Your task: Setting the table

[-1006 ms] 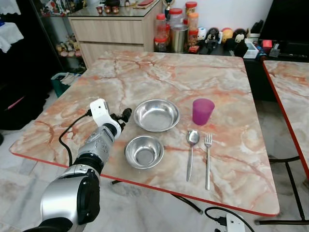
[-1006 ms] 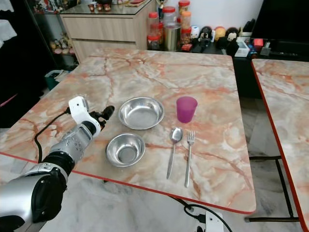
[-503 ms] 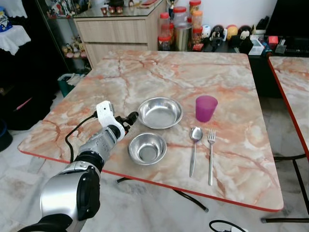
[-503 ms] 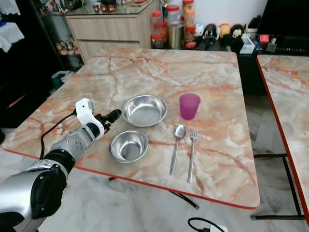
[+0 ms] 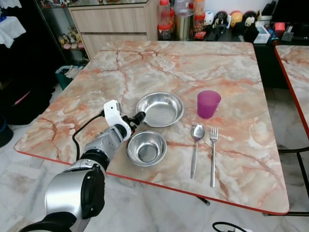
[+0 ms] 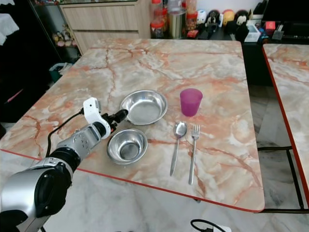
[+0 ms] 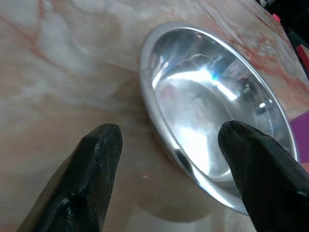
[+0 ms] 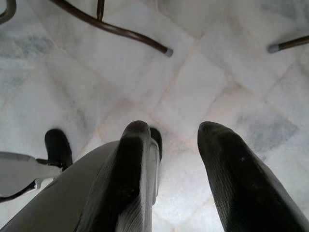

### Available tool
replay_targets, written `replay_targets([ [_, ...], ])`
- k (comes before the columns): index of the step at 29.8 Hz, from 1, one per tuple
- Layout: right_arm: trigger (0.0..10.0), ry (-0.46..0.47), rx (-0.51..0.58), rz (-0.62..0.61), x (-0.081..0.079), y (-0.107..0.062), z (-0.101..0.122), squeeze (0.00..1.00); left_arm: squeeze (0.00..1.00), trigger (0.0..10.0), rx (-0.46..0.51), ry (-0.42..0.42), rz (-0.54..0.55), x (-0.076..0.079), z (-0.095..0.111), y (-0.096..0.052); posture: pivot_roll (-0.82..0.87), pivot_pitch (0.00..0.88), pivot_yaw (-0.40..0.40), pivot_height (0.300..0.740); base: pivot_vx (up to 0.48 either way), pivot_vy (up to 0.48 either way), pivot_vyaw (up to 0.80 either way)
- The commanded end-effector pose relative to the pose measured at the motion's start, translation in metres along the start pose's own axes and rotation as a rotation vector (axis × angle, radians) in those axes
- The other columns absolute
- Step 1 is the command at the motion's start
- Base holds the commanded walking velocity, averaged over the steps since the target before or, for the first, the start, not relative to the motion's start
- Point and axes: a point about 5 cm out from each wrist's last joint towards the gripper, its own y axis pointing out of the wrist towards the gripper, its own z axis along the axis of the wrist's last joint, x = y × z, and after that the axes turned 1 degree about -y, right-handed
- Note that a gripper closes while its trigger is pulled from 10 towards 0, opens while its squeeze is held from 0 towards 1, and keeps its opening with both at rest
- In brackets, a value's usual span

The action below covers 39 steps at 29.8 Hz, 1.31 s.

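left gripper [image 5: 136, 117] has advanced, fingers spread, to the rim of the large shallow steel bowl [image 5: 160, 109] | likely grasp next | right gripper [image 8: 174, 145] idle, fingers apart

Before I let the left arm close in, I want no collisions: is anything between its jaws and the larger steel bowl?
Nothing visible: the left gripper, jaws open, faces the larger shiny steel bowl's near rim across bare marble.

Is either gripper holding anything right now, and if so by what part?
Nothing is held. The left gripper is open at the rim of the larger bowl, one finger over the bowl, one outside. The right gripper is open over the floor.
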Motion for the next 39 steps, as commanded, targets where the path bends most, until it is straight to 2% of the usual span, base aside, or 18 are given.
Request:
replay_targets([
  [1, 10.0, 0.019, 0.007, 0.001, -0.003, -0.003, -0.005, 0.00, 0.00, 10.0, -0.006, -0.016, 0.007, 0.001, 0.003, 0.001, -0.07, 0.141, 0.117, 0.740, 0.000, 0.000, 0.00],
  [5, 10.0, -0.015, 0.124, 0.043, -0.008, 0.003, 0.020, 0.00, 0.00, 10.0, -0.002, -0.022, 0.002, 0.002, 0.003, 0.001, -0.08, 0.157, 0.118, 0.740, 0.000, 0.000, 0.00],
  [14, 10.0, -0.048, 0.245, 0.068, -0.011, 0.008, 0.046, 0.00, 0.00, 10.0, 0.011, -0.046, 0.014, 0.000, 0.002, 0.001, -0.08, 0.168, 0.112, 0.740, 0.000, 0.000, 0.00],
  [23, 10.0, -0.066, 0.284, 0.100, -0.017, 0.008, 0.052, 0.00, 0.00, 10.0, 0.090, -0.075, 0.025, -0.002, 0.017, -0.001, -0.07, 0.169, 0.106, 0.740, 0.000, 0.000, 0.00],
  [26, 10.0, -0.061, 0.289, 0.103, -0.018, 0.008, 0.054, 0.00, 0.00, 10.0, 0.171, -0.096, 0.001, 0.000, 0.038, -0.001, -0.07, 0.163, 0.106, 0.740, 0.000, 0.000, 0.00],
  [30, 10.0, -0.061, 0.292, 0.108, -0.020, 0.009, 0.056, 0.00, 0.00, 10.0, 0.211, -0.093, -0.017, 0.004, 0.052, -0.002, -0.07, 0.153, 0.106, 0.740, 0.000, 0.000, 0.00],
  [36, 10.0, -0.060, 0.295, 0.110, -0.021, 0.009, 0.057, 0.00, 0.00, 10.0, 0.220, -0.088, -0.031, 0.006, 0.056, -0.002, -0.07, 0.152, 0.108, 0.740, 0.000, 0.000, 0.00],
  [39, 10.0, -0.061, 0.295, 0.116, -0.022, 0.010, 0.058, 0.00, 0.00, 10.0, 0.201, -0.087, -0.015, 0.003, 0.051, -0.002, -0.07, 0.151, 0.109, 0.740, 0.000, 0.000, 0.00],
])
